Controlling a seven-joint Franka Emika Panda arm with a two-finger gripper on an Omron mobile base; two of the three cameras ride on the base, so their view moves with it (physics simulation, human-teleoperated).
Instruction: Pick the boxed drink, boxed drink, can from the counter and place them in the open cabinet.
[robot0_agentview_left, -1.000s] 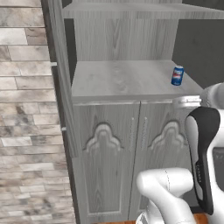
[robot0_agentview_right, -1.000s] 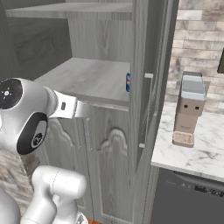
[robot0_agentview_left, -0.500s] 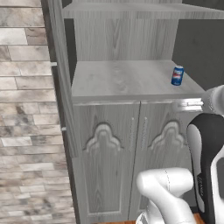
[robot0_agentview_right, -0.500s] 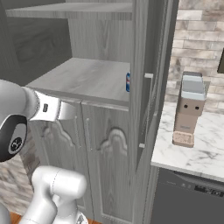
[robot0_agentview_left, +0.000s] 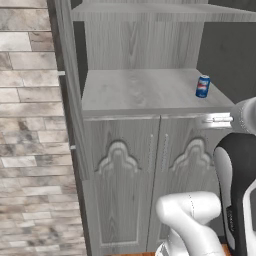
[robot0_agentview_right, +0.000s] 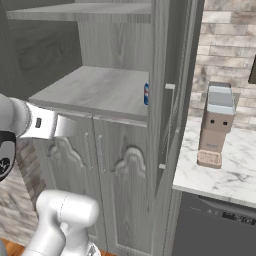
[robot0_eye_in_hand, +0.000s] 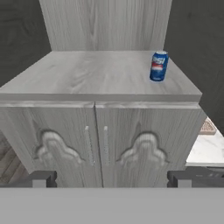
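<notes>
Grey wood grain: the open cabinet (robot0_agentview_left: 145, 95) fills the middle of the left base view, a shelf niche above two closed doors (robot0_eye_in_hand: 98, 144) with ornate curved panels.
Can: the can (robot0_agentview_left: 202, 86), blue with a red-and-white band and a silver top, stands upright on the niche's shelf, near the right front corner and back a little from the edge; nothing touches it.
Can, other views: in the hand view the can (robot0_eye_in_hand: 159, 66) sits right of centre on the shelf; in the right base view a sliver of it (robot0_agentview_right: 146, 94) shows past the cabinet's side post.
End effector: the end effector (robot0_eye_in_hand: 111, 178) has its two dark finger tips (robot0_eye_in_hand: 43, 178) set wide apart at the bottom of the hand view, with nothing between them; it faces the cabinet doors from in front, well apart from the can.
Arm: the white arm (robot0_agentview_left: 235, 165) rises at the lower right of the left base view, beside the cabinet's right door.
Surface: a white marble surface (robot0_agentview_right: 225, 165) with grey veins lies right of the cabinet in the right base view.
On the surface: a small grey and tan machine (robot0_agentview_right: 216, 125) stands upright against the brick wall (robot0_agentview_right: 225, 50).
</notes>
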